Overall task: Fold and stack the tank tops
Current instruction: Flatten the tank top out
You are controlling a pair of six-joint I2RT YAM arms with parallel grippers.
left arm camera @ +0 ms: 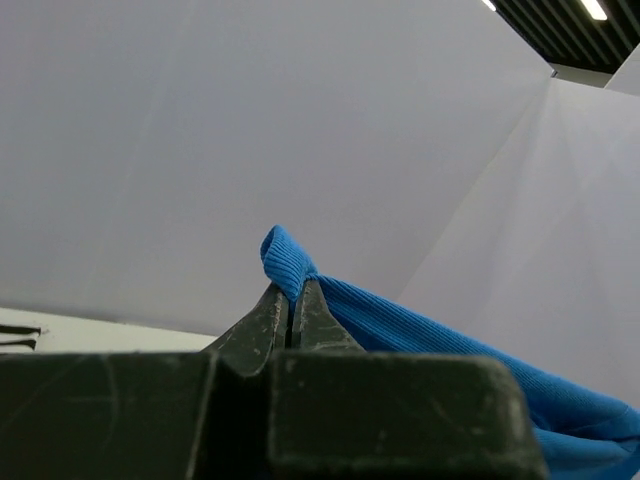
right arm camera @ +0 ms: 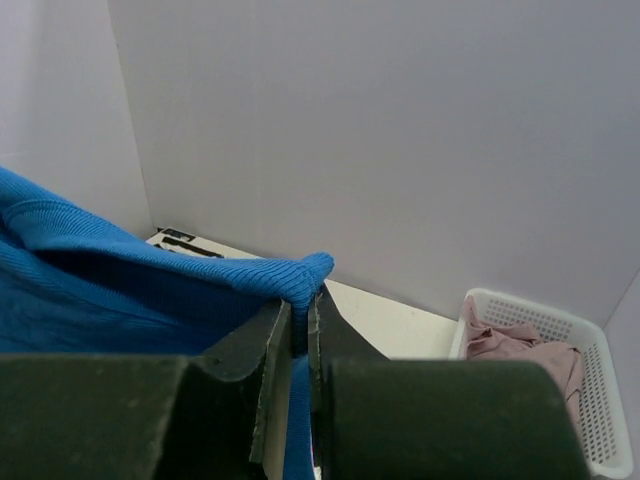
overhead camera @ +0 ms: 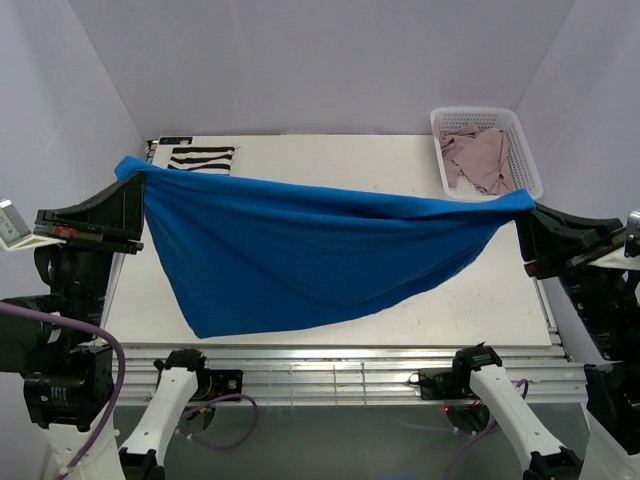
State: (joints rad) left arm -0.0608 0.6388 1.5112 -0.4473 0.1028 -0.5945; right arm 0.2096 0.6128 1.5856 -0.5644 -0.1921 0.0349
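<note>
Two end effectors hold the blue tank top stretched above the table. At the table's left edge, the left end effector is pressed together on one ribbed corner. At its right edge, the right end effector pinches the opposite corner. The cloth sags between them toward the table's near edge. A striped tank top lies at the table's far left corner. A pink tank top sits in the white basket at its far right corner.
</note>
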